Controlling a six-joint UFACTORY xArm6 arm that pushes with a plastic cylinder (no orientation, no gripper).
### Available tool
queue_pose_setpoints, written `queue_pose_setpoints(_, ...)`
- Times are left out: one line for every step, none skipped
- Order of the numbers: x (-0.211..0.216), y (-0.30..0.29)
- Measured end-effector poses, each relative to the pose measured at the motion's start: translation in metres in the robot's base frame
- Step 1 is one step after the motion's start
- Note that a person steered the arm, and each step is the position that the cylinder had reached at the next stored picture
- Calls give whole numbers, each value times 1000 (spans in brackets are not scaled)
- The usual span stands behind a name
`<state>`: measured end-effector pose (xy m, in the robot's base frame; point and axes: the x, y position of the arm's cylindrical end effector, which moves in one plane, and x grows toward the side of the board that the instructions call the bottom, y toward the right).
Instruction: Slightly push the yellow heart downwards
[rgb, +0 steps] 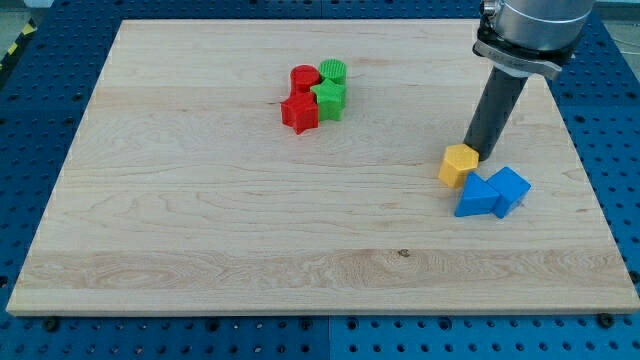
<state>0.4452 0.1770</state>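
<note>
Risk: my tip (473, 152), a bare gripperless rod touching the yellow block (459, 164) at frame right, could shove it into the blue blocks (490, 193) below.

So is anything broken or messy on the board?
Nothing looks broken or spilled. The red cylinder, green cylinder, red star and green star huddle together. My tip sits right against the yellow block, beside the blue triangle and blue cube.
</note>
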Motion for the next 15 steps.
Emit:
queue_pose_setpoints(0, 2)
queue_pose_setpoints(0, 4)
queue_pose_setpoints(0, 20)
queue_pose_setpoints(0, 37)
queue_pose_setpoints(0, 47)
queue_pose_setpoints(0, 65)
queue_pose_setpoints(0, 78)
queue_pose_setpoints(0, 109)
queue_pose_setpoints(0, 144)
queue_pose_setpoints(0, 164)
queue_pose_setpoints(0, 164)
queue_pose_setpoints(-5, 167)
queue_pose_setpoints(-10, 168)
queue_pose_setpoints(-15, 168)
queue_pose_setpoints(-18, 168)
